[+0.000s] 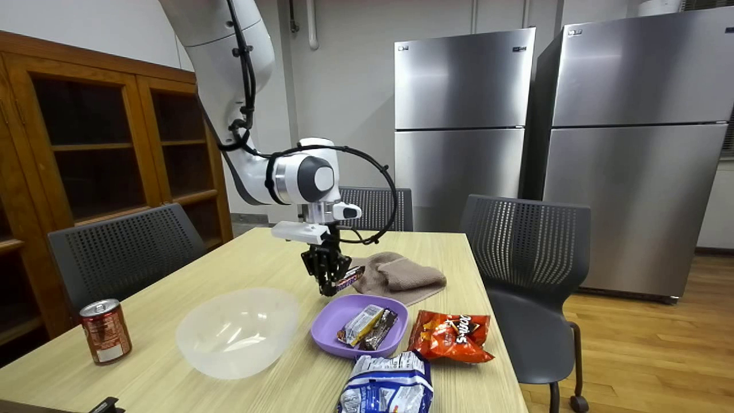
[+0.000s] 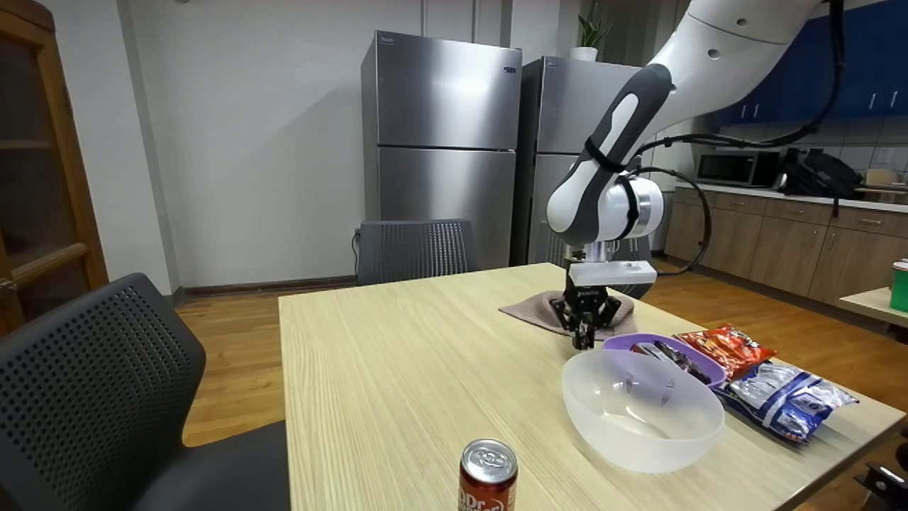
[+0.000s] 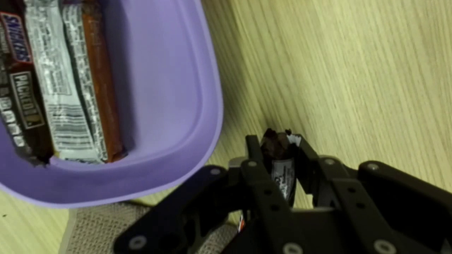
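End effector (image 3: pixel 277 143): grasping, as it looks, one end of a wrapped bar (image 3: pixel 283 174), low at the tabletop (image 1: pixel 229 269).
Grip: seems made; whether the bar is lifted, cannot tell; letting go is not yet done.
Soda can (image 1: pixel 107 334): in an exterior view, well left of the end effector.
Frosted bowl (image 1: pixel 238 344): nearer it, left and toward the camera.
Purple dish (image 1: pixel 334 324): just beside it, right; two more bars (image 1: pixel 362 326) already inside.
Blue bag (image 1: pixel 387 385): past the dish.
Brown cloth (image 1: pixel 407 275): near, behind-right.
Red bag (image 1: pixel 450 335): farthest right.
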`<state>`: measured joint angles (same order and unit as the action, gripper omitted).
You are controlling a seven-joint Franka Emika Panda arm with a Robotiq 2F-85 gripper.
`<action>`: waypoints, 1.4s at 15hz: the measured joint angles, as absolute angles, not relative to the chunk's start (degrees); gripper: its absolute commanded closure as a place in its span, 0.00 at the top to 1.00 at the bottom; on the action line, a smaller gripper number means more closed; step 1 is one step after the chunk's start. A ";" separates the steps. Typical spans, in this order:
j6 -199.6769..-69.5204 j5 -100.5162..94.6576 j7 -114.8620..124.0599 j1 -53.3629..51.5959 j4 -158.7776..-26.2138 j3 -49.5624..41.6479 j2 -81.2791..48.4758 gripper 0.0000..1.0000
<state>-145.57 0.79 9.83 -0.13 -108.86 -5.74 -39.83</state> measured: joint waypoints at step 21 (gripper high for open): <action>-155.18 -0.17 0.39 3.41 -126.78 -6.48 -28.71 0.06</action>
<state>-155.18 -0.17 0.39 3.41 -126.78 -6.48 -28.71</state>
